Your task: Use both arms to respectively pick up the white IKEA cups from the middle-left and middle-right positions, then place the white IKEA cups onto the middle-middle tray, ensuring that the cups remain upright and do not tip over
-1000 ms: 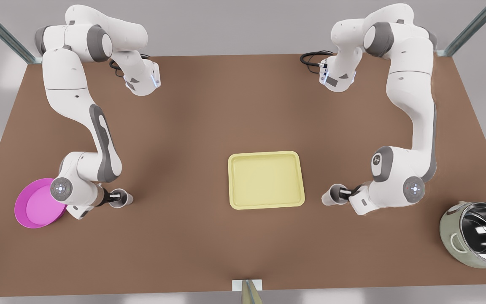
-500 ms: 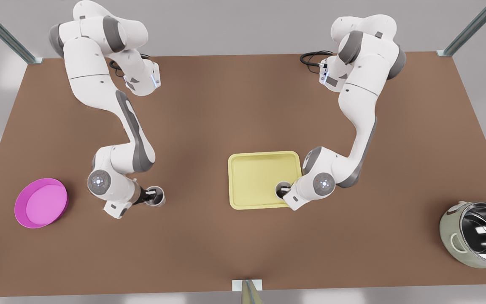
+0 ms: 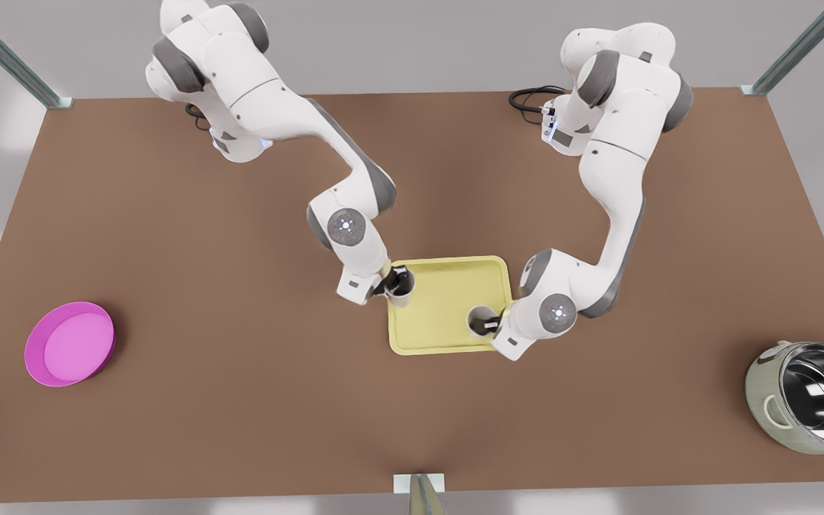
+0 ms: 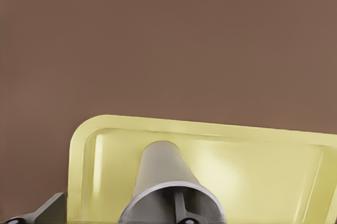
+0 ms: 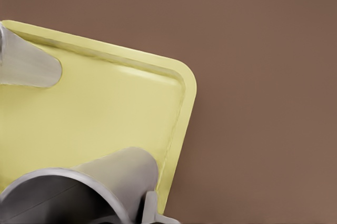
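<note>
Front view looks steeply down over the table; both wrist views sit close — sharing the tray (image 3: pixel 448 286).

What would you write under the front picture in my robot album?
Two arms hold white cups, one at the yellow tray's edge, the other over it.

No text, label, brand, number or sign can be read on anything in these views.
</note>
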